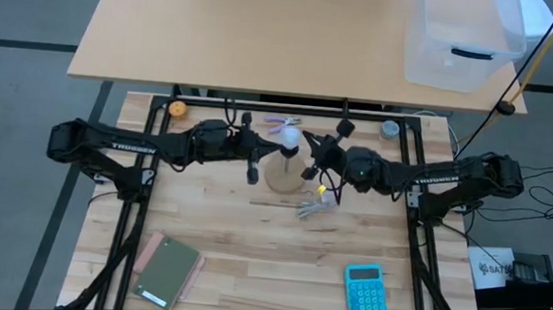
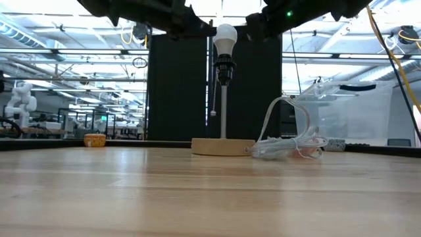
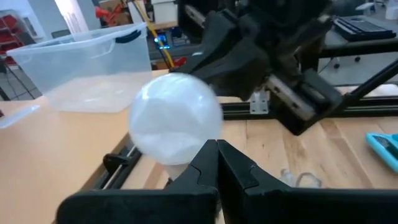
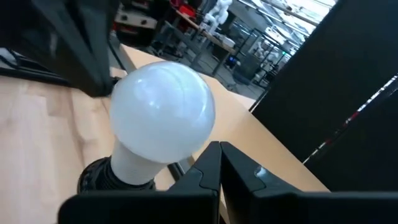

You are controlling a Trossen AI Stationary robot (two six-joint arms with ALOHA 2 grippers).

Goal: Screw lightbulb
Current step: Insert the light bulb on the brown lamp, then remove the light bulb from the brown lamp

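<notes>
I see the lightbulb (image 2: 225,37) seated upright in the black socket (image 2: 224,68) atop a thin lamp stem on its round wooden base (image 2: 223,146), mid-desk toward the far edge. Left end effector (image 3: 217,163) sits just beside the bulb, fingers pressed together, holding nothing. Right end effector (image 4: 220,163) is just beside it on the opp. side, also closed and empty. Clear coiled cord (image 2: 293,146) lies next to the base. Desk (image 1: 249,243) is light wood planks; blue calculator (image 1: 364,291) near the front right, green notebook (image 1: 167,270) front left, small orange item (image 1: 177,109) at the back left corner. Behind it is a 2nd tan table w/ a clear plastic bin (image 1: 465,36). Room beyond: black panel behind the lamp, bright ceiling lights, other workstations.
</notes>
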